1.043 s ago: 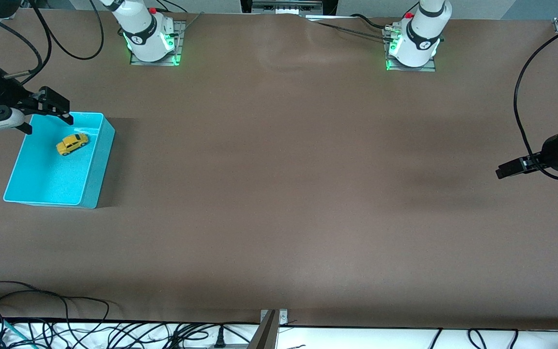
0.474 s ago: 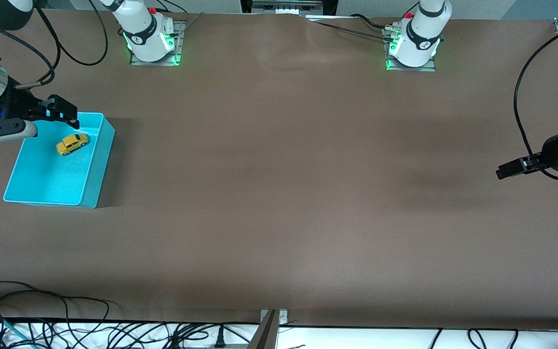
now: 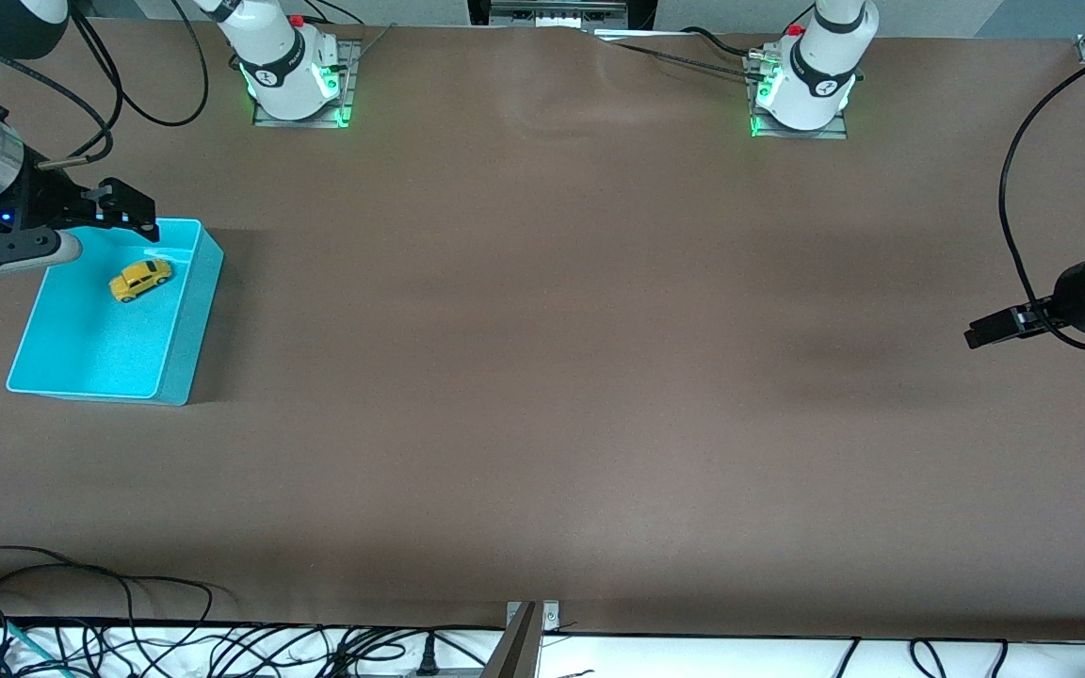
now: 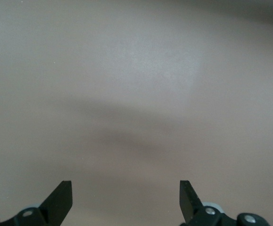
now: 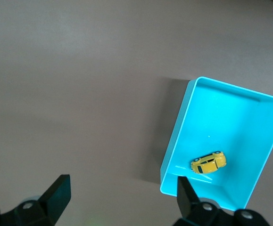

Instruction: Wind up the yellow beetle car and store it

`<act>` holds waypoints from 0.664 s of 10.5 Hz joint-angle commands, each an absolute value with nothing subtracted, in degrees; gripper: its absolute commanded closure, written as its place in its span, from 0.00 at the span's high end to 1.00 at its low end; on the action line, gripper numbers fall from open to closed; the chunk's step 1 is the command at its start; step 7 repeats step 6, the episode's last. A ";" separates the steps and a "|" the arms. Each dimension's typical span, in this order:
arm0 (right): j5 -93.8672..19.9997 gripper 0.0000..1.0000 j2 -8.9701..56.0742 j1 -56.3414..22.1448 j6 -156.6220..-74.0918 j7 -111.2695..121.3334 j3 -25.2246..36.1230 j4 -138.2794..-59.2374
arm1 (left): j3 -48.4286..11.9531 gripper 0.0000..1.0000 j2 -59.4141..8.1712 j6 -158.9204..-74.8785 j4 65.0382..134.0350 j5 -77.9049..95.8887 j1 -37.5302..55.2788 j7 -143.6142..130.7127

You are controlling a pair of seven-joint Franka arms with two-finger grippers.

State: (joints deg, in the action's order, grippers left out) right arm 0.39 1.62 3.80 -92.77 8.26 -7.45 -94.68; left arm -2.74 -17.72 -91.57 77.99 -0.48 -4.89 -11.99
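Note:
The yellow beetle car (image 3: 140, 279) lies inside the turquoise bin (image 3: 186, 325) at the right arm's end of the table. It also shows in the right wrist view (image 5: 208, 162), inside the bin (image 5: 176, 134). My right gripper (image 3: 128, 209) is open and empty, up in the air over the bin's edge nearest the robots' bases; its own view (image 5: 122, 197) shows the jaws wide apart. My left gripper (image 3: 990, 329) is open and empty, waiting over bare table at the left arm's end; its own view (image 4: 126, 200) shows only table between its jaws.
The brown table cover (image 3: 542, 358) spreads across the view. The two arm bases (image 3: 293, 75) (image 3: 801, 85) stand along the edge farthest from the front camera. Black cables (image 3: 128, 640) lie along the edge nearest it.
My right gripper has moved a little toward the middle of the table. The car, the bin and the left arm have not moved.

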 commanded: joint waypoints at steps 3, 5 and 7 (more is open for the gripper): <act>0.97 1.00 0.96 3.78 -92.38 7.13 -7.03 -94.84 | -2.81 1.00 -17.14 -92.20 78.49 1.23 -5.27 -10.81; 0.97 1.00 0.97 3.78 -92.37 7.04 -7.12 -94.75 | -2.81 1.00 -17.14 -92.20 78.49 1.23 -5.27 -10.81; 0.88 1.00 0.97 3.78 -92.29 6.86 -7.12 -94.75 | -2.81 1.00 -17.14 -92.20 78.49 1.23 -5.19 -10.72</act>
